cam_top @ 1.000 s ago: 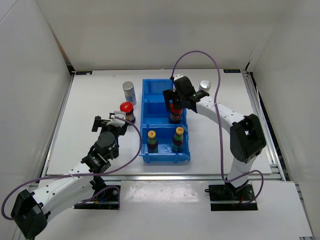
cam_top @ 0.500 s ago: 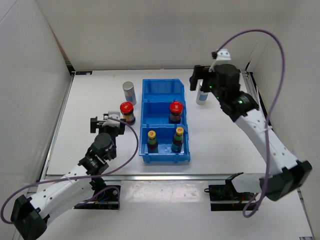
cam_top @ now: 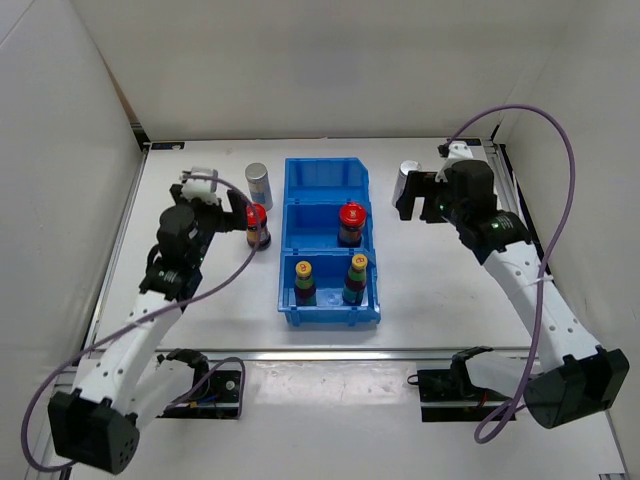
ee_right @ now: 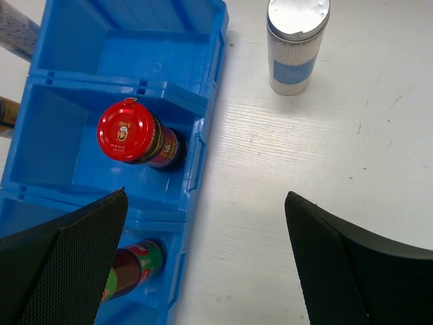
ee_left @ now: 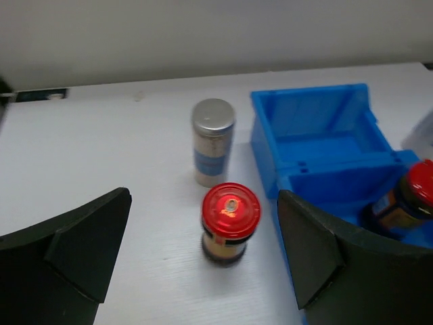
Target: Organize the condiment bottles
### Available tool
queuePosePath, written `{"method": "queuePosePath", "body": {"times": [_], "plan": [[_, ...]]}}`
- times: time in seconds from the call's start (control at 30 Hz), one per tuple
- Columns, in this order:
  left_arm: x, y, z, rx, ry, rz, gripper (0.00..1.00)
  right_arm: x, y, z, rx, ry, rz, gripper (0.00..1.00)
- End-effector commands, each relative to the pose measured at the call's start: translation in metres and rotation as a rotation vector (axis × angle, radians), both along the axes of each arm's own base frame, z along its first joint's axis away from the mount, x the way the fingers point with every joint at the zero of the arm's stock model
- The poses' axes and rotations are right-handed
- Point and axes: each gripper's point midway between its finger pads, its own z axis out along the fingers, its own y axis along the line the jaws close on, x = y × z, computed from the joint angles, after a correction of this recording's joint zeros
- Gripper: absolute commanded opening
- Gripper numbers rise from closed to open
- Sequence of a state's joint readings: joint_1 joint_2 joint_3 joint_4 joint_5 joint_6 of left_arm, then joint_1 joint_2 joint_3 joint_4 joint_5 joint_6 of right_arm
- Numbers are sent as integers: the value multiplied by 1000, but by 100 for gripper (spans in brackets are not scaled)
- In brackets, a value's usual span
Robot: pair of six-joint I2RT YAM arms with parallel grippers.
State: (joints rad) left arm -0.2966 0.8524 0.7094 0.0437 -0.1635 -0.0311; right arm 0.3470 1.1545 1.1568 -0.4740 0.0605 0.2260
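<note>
Showing white walls (cam_top: 300, 60) enclosing a white table (cam_top: 200, 300), with both grippers spread wide and holding nothing.

A blue three-compartment bin (cam_top: 327, 165) sits mid-table. The left gripper (cam_top: 232, 208) hovers left of the bin, jaws fully apart, well higher than a red-capped bottle (ee_left: 230, 220) standing on the table just beside the bin. The right gripper (cam_top: 417, 200) hovers right of the bin, jaws fully apart, near a silver-capped bottle (ee_right: 294, 54) upright on the table. A second silver-capped bottle (cam_top: 258, 183) stands left of the bin. The second red-capped bottle (cam_top: 350, 222) stands in the middle compartment. Two yellow-capped bottles (cam_top: 304, 282) (cam_top: 357, 278) stand in the near compartment.
</note>
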Motion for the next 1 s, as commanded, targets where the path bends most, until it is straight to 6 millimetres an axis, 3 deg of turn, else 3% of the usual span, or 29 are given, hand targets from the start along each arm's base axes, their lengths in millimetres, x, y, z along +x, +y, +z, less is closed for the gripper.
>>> {"method": "queuePosePath", "body": {"times": [0.0, 0.13, 0.2, 0.4, 0.43, 0.67, 0.93, 0.97], "plan": [[3, -42, -8, -53, 97, -269, 100, -8, 0, 24, 63, -57, 37, 100], [28, -49, -33, -160, 232, -374, 100, -22, 10, 21, 118, -21, 85, 100], [28, -59, -38, -183, 265, -445, 100, -32, 16, 29, 145, -30, 130, 100], [37, -55, -65, -165, 312, -416, 100, -55, 18, 10, 171, 11, 170, 100], [40, -55, -60, -162, 285, -419, 100, -55, 18, 6, 168, 21, 169, 100], [42, -73, -91, -94, 346, -411, 100, -69, 23, -8, 205, 66, 191, 100], [48, -37, -123, -26, 407, -190, 100, -70, 22, -6, 207, 57, 192, 100], [50, -35, -117, -25, 385, -178, 100, -70, 22, -6, 207, 57, 192, 100]]}}
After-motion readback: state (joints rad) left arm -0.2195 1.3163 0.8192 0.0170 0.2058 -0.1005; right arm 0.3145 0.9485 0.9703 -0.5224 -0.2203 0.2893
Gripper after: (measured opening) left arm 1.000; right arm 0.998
